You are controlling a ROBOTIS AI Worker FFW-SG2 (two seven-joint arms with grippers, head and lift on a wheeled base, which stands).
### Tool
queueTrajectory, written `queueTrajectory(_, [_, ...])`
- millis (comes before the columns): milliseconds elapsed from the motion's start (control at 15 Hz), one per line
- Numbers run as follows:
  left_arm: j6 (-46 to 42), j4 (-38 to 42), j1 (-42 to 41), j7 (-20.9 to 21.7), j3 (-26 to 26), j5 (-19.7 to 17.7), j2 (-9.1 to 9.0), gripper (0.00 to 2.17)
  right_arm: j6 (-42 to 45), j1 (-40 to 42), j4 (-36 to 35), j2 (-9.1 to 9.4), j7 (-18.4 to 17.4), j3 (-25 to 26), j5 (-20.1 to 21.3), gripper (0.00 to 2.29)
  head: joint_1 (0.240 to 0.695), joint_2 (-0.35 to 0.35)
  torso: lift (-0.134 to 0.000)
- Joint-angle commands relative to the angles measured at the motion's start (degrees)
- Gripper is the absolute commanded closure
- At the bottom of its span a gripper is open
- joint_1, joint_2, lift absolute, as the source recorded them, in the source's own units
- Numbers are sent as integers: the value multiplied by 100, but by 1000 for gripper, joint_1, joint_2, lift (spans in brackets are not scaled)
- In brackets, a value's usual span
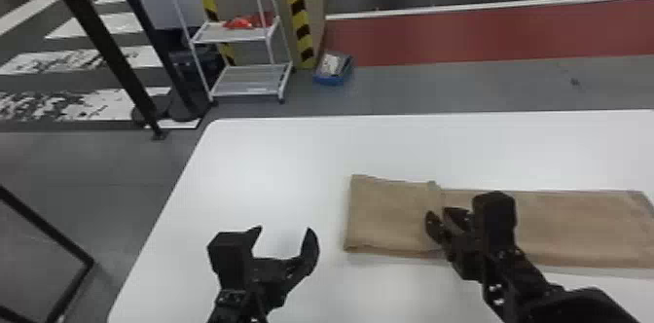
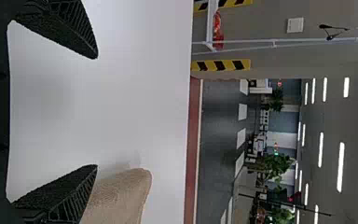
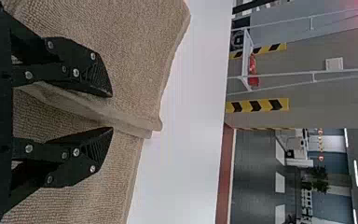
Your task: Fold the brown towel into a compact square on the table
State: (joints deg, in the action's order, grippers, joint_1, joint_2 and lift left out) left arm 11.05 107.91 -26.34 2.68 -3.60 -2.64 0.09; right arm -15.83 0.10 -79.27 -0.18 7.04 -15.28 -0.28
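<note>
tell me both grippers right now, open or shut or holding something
Left gripper: open, empty, left of the towel.
Right gripper: partly open, closing on the towel's folded edge, not clamped.

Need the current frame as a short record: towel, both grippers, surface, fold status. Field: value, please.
towel: brown towel, long strip lying left to right
fold: left section lies as an extra layer on the strip
left gripper: left gripper, open, left of the towel
right gripper: right gripper, partly open and closing, at the extra layer's edge, not closed on it
surface: white table
background: white rack beyond the table
status: not yet a compact square
</note>
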Motion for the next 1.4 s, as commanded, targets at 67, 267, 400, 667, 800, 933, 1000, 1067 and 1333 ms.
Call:
queueTrajectory(67, [-1,46,-46,5,-18,0,-24,33,5,8,0,23,17,-28,-16,964,695,223,-57])
queueTrajectory(267, [-1,99,-108,5,-18,0,-24,33,-83,-1,0,23,70,-2,-42,1190,695,229,-57])
queueTrajectory(400, [-1,99,-117,5,-18,0,-24,33,-101,-18,9,23,70,-2,-60,1210,695,231,-57])
queueTrajectory(667, [-1,99,-117,13,-35,0,-24,33,-13,122,-123,23,8,-81,-34,502,695,233,-57])
queueTrajectory(800, [-1,99,-117,22,-35,0,-24,33,5,131,-141,23,-80,-98,46,488,695,237,-57])
queueTrajectory(933, [-1,99,-117,31,-27,0,-24,33,23,149,-158,23,-150,-81,98,488,695,237,-57])
queueTrajectory(1000, [-1,99,-117,31,-27,0,-24,33,23,149,-158,23,-150,-72,98,491,695,235,-57])
queueTrajectory(1067, [-1,99,-117,40,-27,0,-24,33,23,140,-158,23,-150,-72,107,491,695,234,-57])
queueTrajectory(1333, [17,108,-134,57,-27,0,-24,33,-136,8,-79,23,-141,-90,169,664,695,228,-57])
